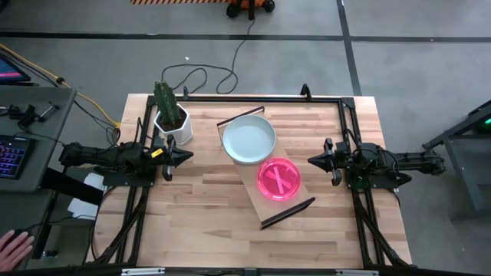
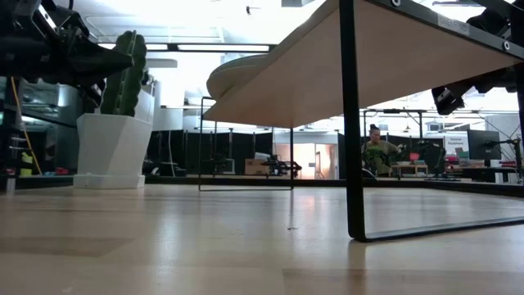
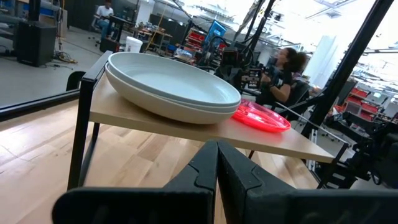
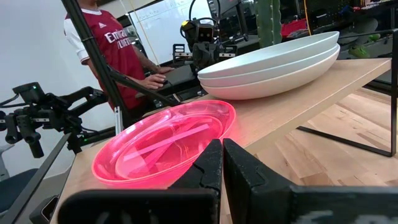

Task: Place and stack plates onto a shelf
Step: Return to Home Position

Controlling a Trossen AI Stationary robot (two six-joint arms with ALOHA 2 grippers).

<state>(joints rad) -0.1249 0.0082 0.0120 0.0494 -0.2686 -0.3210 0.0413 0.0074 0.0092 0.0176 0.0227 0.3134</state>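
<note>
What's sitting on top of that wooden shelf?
On the shelf: stacked pale plates at one end, pink translucent plates beside them. Lower plates are mostly covered by the top ones, so the count is unclear.

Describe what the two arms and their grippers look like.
Both arms are near-black, built of chunky jointed segments. The left arm carries a small yellow mark near its wrist; the right arm shows none from above. The left gripper and right gripper each have two matte black, wedge-shaped fingers tapering to a tip.
</note>
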